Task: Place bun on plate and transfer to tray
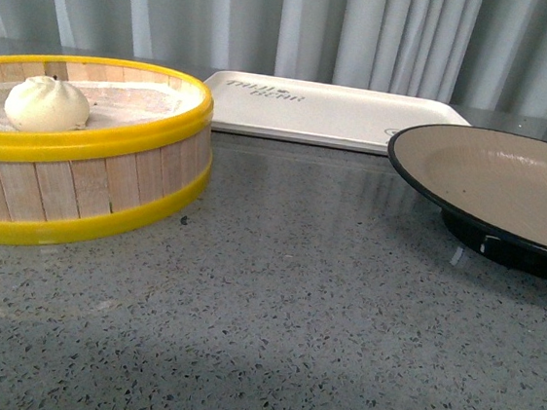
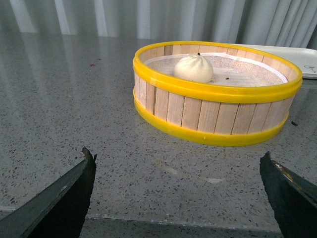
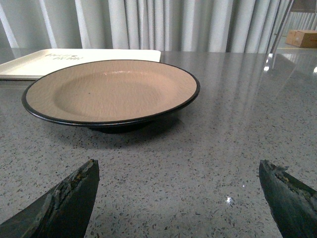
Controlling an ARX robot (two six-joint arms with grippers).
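The white bun (image 1: pixel 47 104) sits inside a yellow-rimmed wooden steamer basket (image 1: pixel 109 188) at the left; it also shows in the left wrist view (image 2: pixel 193 68). The tan plate (image 1: pixel 511 181) with a black rim stands empty at the right, and in the right wrist view (image 3: pixel 111 89). The cream tray (image 1: pixel 332 113) lies at the back, empty. My left gripper (image 2: pixel 178 158) is open and empty, low over the table, short of the basket (image 2: pixel 218 106). My right gripper (image 3: pixel 178 166) is open and empty, short of the plate. Neither gripper shows in the front view.
The table is grey speckled stone (image 1: pixel 272 313). Grey curtains (image 1: pixel 370 29) hang behind the tray. The tray edge shows in the right wrist view (image 3: pixel 59 59). A cardboard box (image 3: pixel 303 37) stands far off.
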